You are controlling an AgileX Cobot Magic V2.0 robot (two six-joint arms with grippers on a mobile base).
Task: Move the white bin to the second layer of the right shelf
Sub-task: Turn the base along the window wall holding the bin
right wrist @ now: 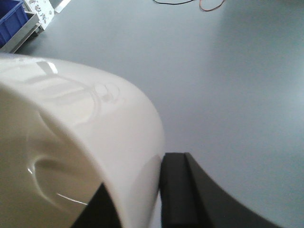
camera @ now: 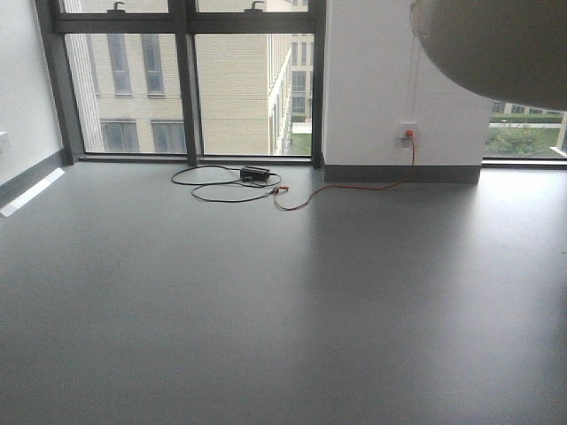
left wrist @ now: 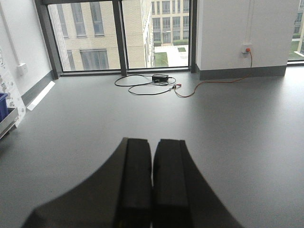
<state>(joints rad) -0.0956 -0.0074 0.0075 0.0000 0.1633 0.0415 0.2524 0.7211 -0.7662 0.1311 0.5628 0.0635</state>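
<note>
Clamping one wall of the white bin point(right wrist: 80, 142) between the dark fingers of the right gripper point(right wrist: 140, 197): outer finger flat against the glossy outside, inner finger mostly hidden behind the rim. Carried clear of the floor, interior partly in view at the lower left of the right wrist view. Same white bin point(camera: 505, 44) in the front view as a pale rounded shape at upper right.

Left gripper point(left wrist: 153, 180): pads pressed together, nothing between, pointing over bare floor.

Risks, as judged:
- Slipping of the smooth plastic out of a one-wall pinch, most likely under a quick swing or a jolt of the base.
- Swivelling of the tub about the pinch point, with all the weight hanging to one side.
- Knocking the far edge on a rack upright or front bar during approach, with much of the right wrist view blocked by the tub itself.
- Target tier not identifiable here. Only a corner of a steel rack point(right wrist: 26, 35) holding a blue crate point(right wrist: 9, 16) at the upper left of that view, and impossible to tell which layer.

Edges and room:
- Grey floor point(camera: 283, 310) wide and bare ahead.
- Black cable loops point(camera: 226, 188) and an orange lead point(camera: 354, 190) close to the window point(camera: 248, 80), well apart from both arms.
- White pillar point(camera: 381, 80) with socket point(camera: 407, 135) beyond.
- Rack edge again at the far left of the left wrist view, probably calling for a turn toward that side, with ample open floor for it.
</note>
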